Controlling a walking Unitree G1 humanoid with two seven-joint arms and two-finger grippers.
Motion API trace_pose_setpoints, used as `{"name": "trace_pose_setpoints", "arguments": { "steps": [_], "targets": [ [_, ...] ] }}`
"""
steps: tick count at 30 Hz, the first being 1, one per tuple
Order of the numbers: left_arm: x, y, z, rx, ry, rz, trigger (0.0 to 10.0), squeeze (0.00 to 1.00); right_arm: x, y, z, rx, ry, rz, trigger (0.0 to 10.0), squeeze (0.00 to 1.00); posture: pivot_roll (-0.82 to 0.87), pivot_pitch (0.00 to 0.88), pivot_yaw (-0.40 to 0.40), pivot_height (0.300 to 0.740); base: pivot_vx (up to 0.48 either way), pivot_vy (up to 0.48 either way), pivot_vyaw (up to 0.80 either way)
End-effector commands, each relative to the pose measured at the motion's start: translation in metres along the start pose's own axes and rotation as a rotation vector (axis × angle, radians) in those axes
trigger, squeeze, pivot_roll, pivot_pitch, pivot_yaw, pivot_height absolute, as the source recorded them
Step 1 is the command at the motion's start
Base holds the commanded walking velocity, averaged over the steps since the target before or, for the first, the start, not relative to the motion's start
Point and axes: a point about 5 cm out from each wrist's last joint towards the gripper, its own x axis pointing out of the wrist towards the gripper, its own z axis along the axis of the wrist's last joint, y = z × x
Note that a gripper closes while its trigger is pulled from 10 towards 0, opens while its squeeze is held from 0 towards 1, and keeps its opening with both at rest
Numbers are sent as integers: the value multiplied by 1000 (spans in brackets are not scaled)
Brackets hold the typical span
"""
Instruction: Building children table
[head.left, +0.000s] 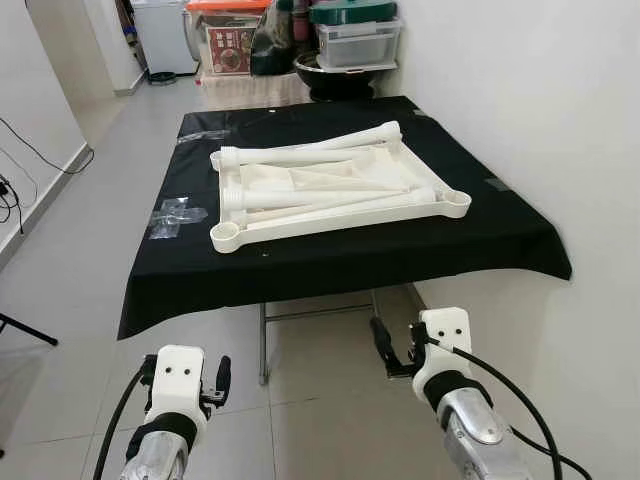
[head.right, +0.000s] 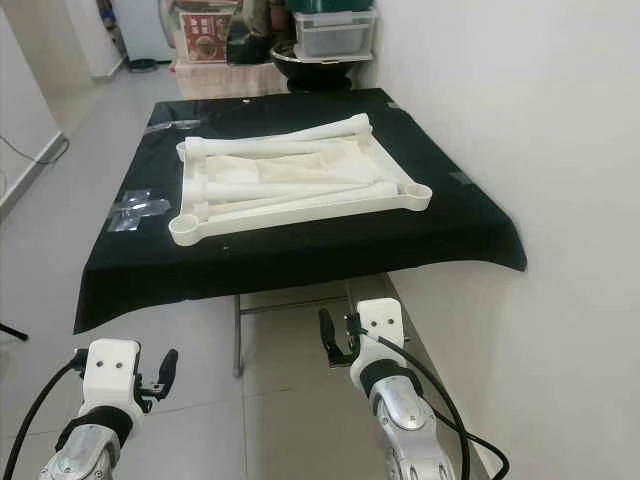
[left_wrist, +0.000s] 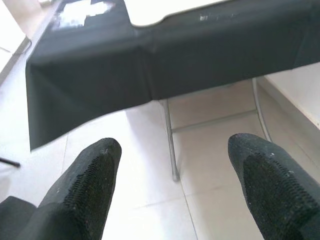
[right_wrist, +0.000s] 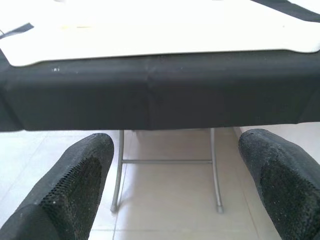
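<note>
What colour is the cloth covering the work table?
Plain black cloth, draped over the table's edges; it shows best in the left eye view.

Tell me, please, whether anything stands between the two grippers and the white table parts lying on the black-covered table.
Nothing visible does. The left gripper and right gripper hang open over bare floor, short of the black cloth's near edge. The white tabletop with its loose legs lies beyond that edge, with open space between.

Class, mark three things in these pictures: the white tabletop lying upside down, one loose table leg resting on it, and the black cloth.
white tabletop (head.left: 226, 236), left eye view, near-left corner socket.
table leg (head.left: 310, 153), left eye view, middle of the far leg's shaft.
black cloth (head.left: 330, 262), left eye view, bare front strip.
</note>
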Motion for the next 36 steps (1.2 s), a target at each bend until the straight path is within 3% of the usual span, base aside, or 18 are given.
{"name": "trace_pose_setpoints", "arguments": {
  "steps": [1, 3, 8, 9, 11, 18, 25, 29, 31, 36],
  "targets": [
    [5, 1, 4, 47, -33, 21, 10000, 0, 3, -1, 3, 17, -30, 15, 10000, 0, -45, 0, -3, 740, 0, 0, 0],
    [12, 7, 20, 65, -101, 70, 10000, 0, 5, 2, 6, -32, -60, 76, 10000, 0, -39, 0, -5, 740, 0, 0, 0],
    [15, 10, 26, 43, -123, 81, 10000, 0, 7, 6, 8, -53, -72, 115, 10000, 0, -38, 0, -4, 740, 0, 0, 640],
    [14, 9, 23, 57, -113, 71, 10000, 0, 9, 6, 10, -54, -82, 124, 10000, 0, -41, 0, 3, 740, 0, 0, 800],
    [13, 1, 14, 7, -59, -24, 10000, 0, 16, 5, 17, -36, -113, 131, 10000, 0, -36, 0, -1, 740, 0, 0, 800],
    [18, -21, 21, -47, -79, -179, 10000, 0, 30, 6, 35, -99, -178, 187, 10000, 0, -41, 0, -5, 740, 0, 0, 343],
    [24, -23, 32, -39, -118, -212, 10000, 0, 34, 16, 49, -79, -216, 251, 10000, 0, -57, 0, 5, 740, 185, 0, 571],
    [38, -7, 44, -45, -147, -174, 10000, 0, 42, 22, 54, -93, -231, 238, 10000, 0, -61, 0, 18, 740, 259, 0, 400],
    [46, 13, 41, -11, -135, -127, 10000, 0, 45, 20, 56, -78, -244, 224, 10000, 0, -55, 0, 34, 740, 249, 0, 0],
    [50, 24, 33, 6, -105, -114, 10000, 0, 49, 16, 51, -77, -231, 200, 10000, 0, -65, 0, 49, 740, 49, 0, 0]
  ]
}}
